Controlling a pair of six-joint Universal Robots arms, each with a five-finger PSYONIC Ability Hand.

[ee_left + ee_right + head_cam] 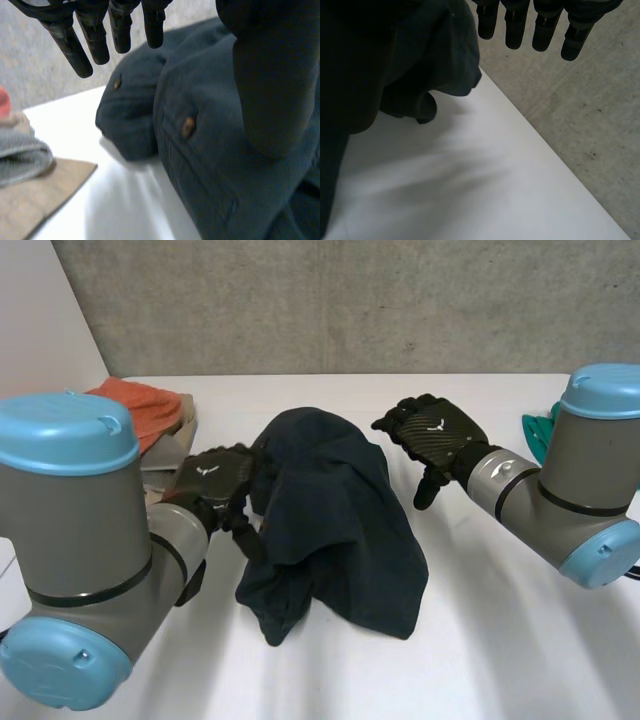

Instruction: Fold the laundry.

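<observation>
A dark navy garment (335, 525) with small brown buttons lies crumpled in a heap at the middle of the white table (500, 620). My left hand (212, 480) is at the heap's left edge, open, with straight fingers (95, 32) held just over the cloth (200, 150) and nothing pinched. My right hand (437, 430) hovers to the right of the heap's far end, open and apart from it. In the right wrist view its fingers (535, 25) hang straight beyond the garment's (430, 60) edge, above the bare table (470, 190).
A stack of folded laundry stands at the back left, with orange cloth (140, 405) on top and beige cloth (35, 200) under grey. A teal thing (540, 428) lies at the table's right edge behind my right arm. Bare table lies in front and to the right.
</observation>
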